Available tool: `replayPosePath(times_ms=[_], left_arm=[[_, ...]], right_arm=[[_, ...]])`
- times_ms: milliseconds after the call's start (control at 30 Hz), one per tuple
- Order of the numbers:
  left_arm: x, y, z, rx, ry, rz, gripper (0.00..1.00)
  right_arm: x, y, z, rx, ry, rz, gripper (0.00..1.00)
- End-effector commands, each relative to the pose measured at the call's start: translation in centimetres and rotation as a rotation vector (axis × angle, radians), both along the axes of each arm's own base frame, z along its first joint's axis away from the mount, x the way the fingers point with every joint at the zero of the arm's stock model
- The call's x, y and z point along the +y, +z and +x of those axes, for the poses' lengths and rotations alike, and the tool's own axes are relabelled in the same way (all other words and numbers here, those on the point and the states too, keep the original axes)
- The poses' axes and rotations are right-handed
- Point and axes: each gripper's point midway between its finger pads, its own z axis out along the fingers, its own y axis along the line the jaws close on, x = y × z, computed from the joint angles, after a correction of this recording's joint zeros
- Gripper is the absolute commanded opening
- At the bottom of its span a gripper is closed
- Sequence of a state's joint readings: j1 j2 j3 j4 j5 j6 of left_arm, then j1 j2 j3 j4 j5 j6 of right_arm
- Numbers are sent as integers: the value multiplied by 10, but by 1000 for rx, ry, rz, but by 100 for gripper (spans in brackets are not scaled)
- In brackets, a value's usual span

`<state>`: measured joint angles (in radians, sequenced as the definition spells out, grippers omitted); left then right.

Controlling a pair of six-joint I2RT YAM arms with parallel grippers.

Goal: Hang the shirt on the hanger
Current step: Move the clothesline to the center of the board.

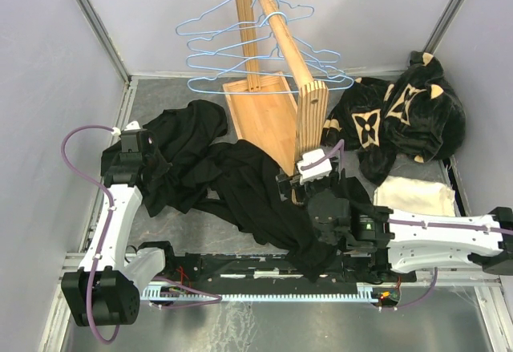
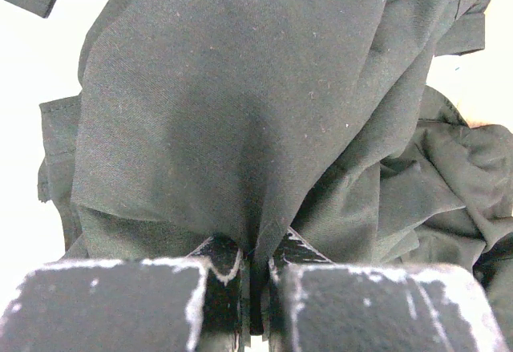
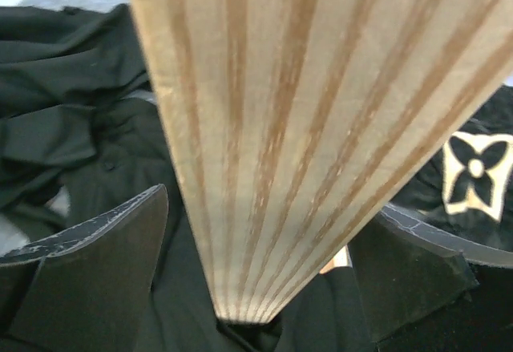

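Note:
Plain black cloth lies crumpled across the middle of the table, one heap at the left [image 1: 188, 127] and one in the centre [image 1: 252, 196]. I take the left heap as the shirt [image 2: 240, 111]; no white tag shows. My left gripper [image 1: 136, 150] is shut on a fold of it [image 2: 255, 248]. Several light-blue wire hangers [image 1: 256, 47] hang on the wooden rack at the back. My right gripper [image 1: 309, 174] is open, its fingers [image 3: 104, 264] standing either side of the end of the rack's post [image 3: 304, 127], above black cloth.
The wooden rack [image 1: 268, 107] stands at the back centre, its slanted post reaching toward my right gripper. A black plush garment with tan flowers [image 1: 401, 115] lies at the right, with a folded cream cloth [image 1: 413, 196] in front of it. Grey walls close in the sides.

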<state>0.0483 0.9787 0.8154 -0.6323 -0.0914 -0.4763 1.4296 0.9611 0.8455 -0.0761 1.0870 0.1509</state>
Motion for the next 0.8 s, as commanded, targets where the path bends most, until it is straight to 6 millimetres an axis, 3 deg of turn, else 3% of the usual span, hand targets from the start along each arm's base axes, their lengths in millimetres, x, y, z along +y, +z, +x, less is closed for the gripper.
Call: replayPosePath(times_ms=[0,267,533,633,767], left_arm=[[-3,13,7,-65,-47,11,3],[-6,14,8,-76,-61,3,3],[-7,16,8,-85,-66,0,3],[-8,16,8,-85,-70,-3,3],[-10,14,9,-81,-77,-8,3]], right_arm=[[-35,34,13,-49,-290,101,92],[-111,22,16,-46,-503,151,84],[-171,26,17,-57,-627,89,81],[-198,20,18,-29,-694,68,82],[-217,12,20,-2,-754,51,85]])
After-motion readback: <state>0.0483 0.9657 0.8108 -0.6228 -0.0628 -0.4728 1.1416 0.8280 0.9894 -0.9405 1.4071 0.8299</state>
